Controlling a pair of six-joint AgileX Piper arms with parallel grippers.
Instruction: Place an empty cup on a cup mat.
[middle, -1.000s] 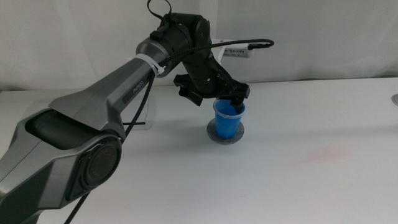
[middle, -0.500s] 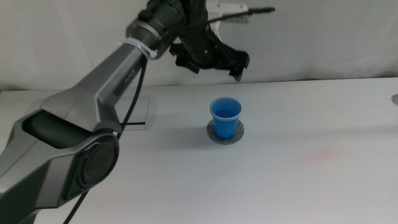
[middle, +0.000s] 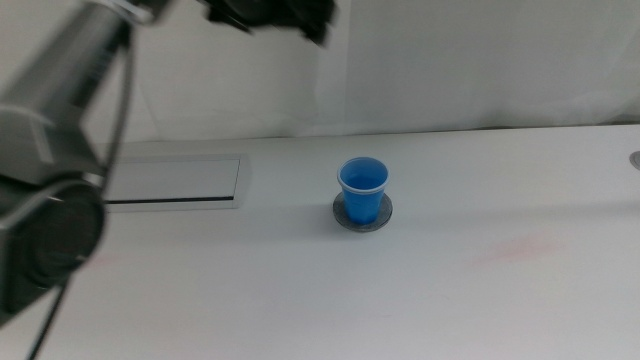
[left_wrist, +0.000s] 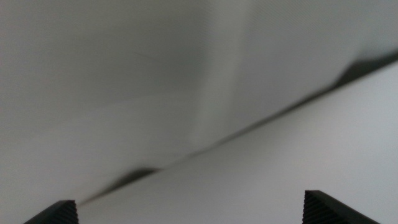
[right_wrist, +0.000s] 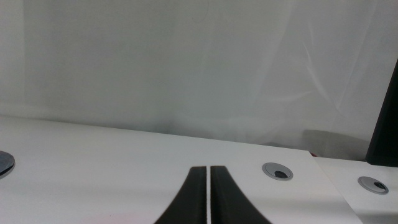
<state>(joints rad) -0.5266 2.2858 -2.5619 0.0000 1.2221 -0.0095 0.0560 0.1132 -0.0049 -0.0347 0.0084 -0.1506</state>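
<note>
The cup (middle: 363, 190) is standing upright on the cup mat (middle: 362, 213), near the middle of the white table (middle: 480, 290), its open mouth facing up and showing only blue inside. The dark grey rim of the mat is peeking out all around the cup's base, so the cup is sitting well within the disc.

I am holding my left gripper (middle: 270, 12) high above the table, at the top edge of the middle view and off to the left of the cup, well apart from it. It is blurred there, and nothing is in it. In my left wrist view the two jaw tips are showing at the far corners of the picture, spread wide, with only a smeared stretch of white table and pale backdrop between them.

My right gripper (right_wrist: 208, 198) is waiting out of the middle view; in its own wrist view the two jaws are pressed together with only a hairline seam between them, gripping nothing, over bare table.

A long white panel with a slot (middle: 172, 181) is lying flat to the left of the cup, well apart from it.
</note>
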